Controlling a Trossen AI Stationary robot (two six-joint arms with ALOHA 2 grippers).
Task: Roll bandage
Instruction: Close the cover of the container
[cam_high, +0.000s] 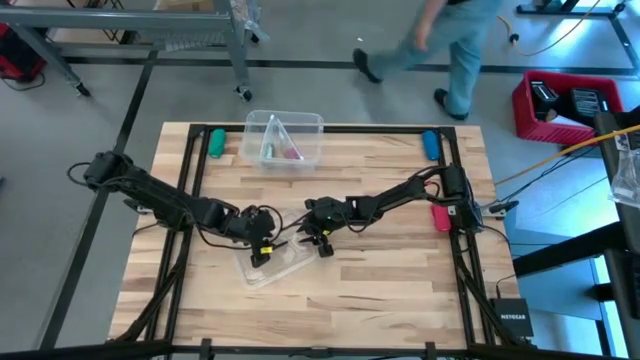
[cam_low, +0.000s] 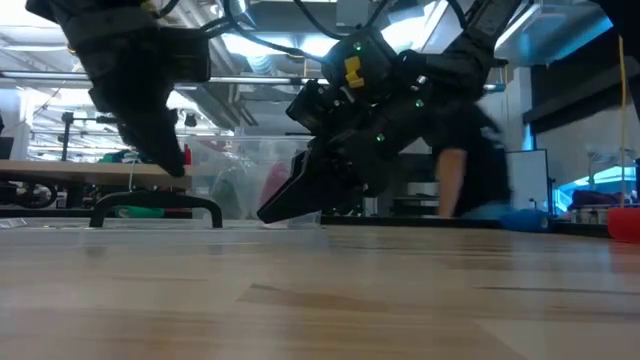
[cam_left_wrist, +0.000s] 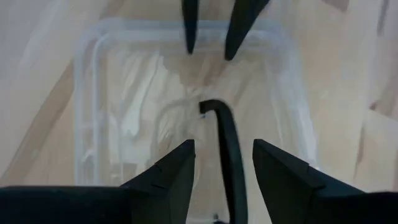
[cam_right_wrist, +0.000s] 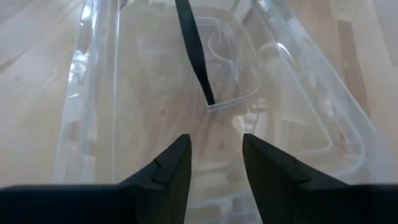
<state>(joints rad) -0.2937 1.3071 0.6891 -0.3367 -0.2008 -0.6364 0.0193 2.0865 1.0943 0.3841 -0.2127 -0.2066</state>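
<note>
Lid (cam_high: 275, 265) at table (cam_high: 380, 300) centre; both tools above it; bin (cam_high: 285, 140) behind.

Grey concrete floor (cam_high: 300, 85) surrounds the wooden table (cam_high: 330, 300). A red crate (cam_high: 570, 105) sits at one side; a person (cam_high: 455, 45) walks past. Metal-framed benches (cam_low: 60, 170) under overhead lights.

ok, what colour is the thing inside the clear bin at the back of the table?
Pink, with a bit of green beside it, inside the clear bin. Shows best in the high view.

Left claw (cam_high: 262, 250) and right claw (cam_high: 322, 243) near each other mid-table, both angled down, fingers parted.
</note>
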